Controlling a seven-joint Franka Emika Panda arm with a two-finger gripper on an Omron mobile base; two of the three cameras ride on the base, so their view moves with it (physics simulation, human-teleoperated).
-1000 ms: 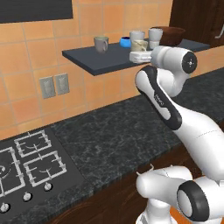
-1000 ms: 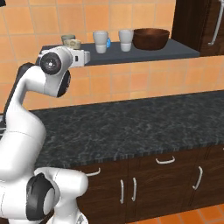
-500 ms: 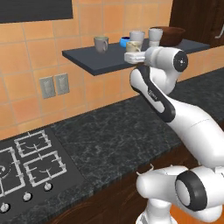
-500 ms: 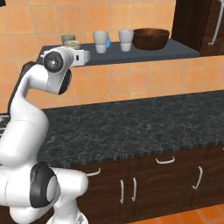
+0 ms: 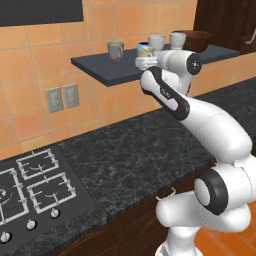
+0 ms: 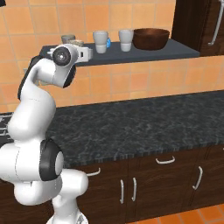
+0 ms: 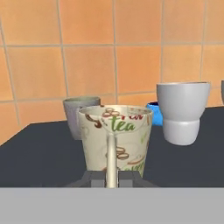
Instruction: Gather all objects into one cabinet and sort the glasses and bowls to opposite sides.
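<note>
A cream mug (image 7: 116,138) with a "tea" print stands close in front of the hand camera, its handle toward me. My gripper (image 7: 110,177) is shut on that handle, one finger on each side. Whether the mug's base touches the slate-grey shelf (image 7: 35,153) is hidden. Behind it on the left is the grey-green mug (image 7: 78,111). On the right stands a white cup (image 7: 181,111), with the small blue bowl (image 7: 154,113) behind it. The other white cup (image 6: 126,40) and the brown bowl (image 6: 151,38) sit further right. From the left base, the gripper (image 5: 142,61) is at the shelf's front edge.
A dark brown cabinet (image 6: 197,22) with a white handle (image 6: 214,26) closes off the shelf's right end. Below lie the black stone counter (image 5: 125,150), a gas hob (image 5: 25,180) at the left and a wall outlet (image 5: 62,97). The tiled wall is right behind the shelf.
My hand, with the cream mug in it, has moved a little deeper in over the shelf, toward the tiled wall. The other tableware has stayed put.
</note>
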